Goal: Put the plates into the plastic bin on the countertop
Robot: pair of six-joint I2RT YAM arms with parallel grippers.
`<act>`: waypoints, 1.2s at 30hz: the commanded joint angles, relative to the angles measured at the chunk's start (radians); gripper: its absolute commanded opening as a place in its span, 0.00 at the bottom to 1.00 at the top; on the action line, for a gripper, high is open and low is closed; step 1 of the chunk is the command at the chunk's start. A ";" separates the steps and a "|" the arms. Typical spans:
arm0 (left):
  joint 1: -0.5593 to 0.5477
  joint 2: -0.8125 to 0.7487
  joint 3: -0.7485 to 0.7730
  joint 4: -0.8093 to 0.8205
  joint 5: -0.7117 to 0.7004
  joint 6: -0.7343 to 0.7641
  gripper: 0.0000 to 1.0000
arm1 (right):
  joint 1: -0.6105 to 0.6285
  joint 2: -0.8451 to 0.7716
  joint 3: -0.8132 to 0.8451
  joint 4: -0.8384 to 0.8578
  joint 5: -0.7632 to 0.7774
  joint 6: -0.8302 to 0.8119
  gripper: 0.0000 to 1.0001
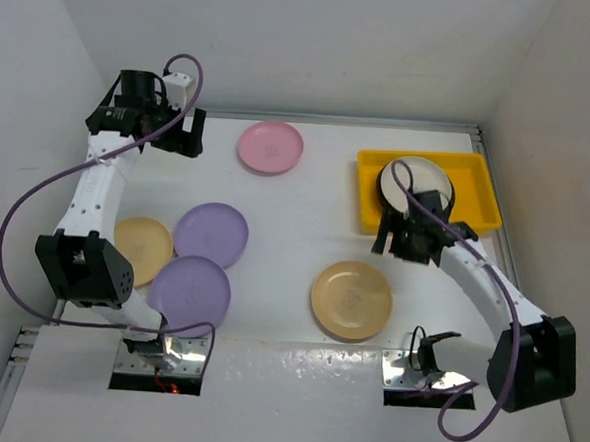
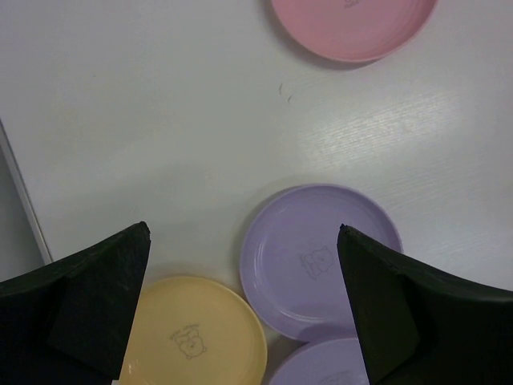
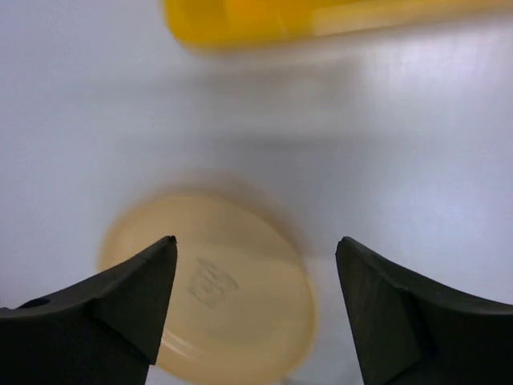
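The yellow plastic bin [image 1: 474, 197] stands at the back right of the white countertop [image 1: 306, 212] and holds a cream plate with a dark rim [image 1: 425, 176]. My right gripper [image 1: 412, 244] is open and empty just in front of the bin, above the table. In the blurred right wrist view the open gripper [image 3: 256, 241] hangs over a tan-yellow plate [image 3: 232, 313], which also shows in the top view [image 1: 351, 300]. My left gripper [image 1: 188, 137] is open and empty at the back left, high above the table.
A pink plate [image 1: 270, 146] lies at the back centre. Two lilac plates [image 1: 211, 234] [image 1: 189, 293] and a second tan-yellow plate [image 1: 141, 250] lie close together at the left; they also show in the left wrist view [image 2: 321, 261] [image 2: 192, 337]. White walls enclose the table.
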 commanded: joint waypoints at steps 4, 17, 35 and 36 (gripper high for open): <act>0.050 -0.133 -0.124 0.033 0.001 0.001 1.00 | 0.099 -0.026 -0.254 -0.093 0.067 0.161 0.82; 0.101 -0.290 -0.256 0.042 0.053 0.001 1.00 | 0.271 -0.164 -0.303 0.029 0.036 0.066 0.00; 0.139 -0.117 -0.169 0.051 0.053 0.010 1.00 | -0.407 0.396 0.409 0.073 0.022 0.074 0.00; 0.139 -0.103 -0.169 0.051 0.067 0.010 1.00 | -0.415 0.408 0.415 0.078 0.009 0.074 0.00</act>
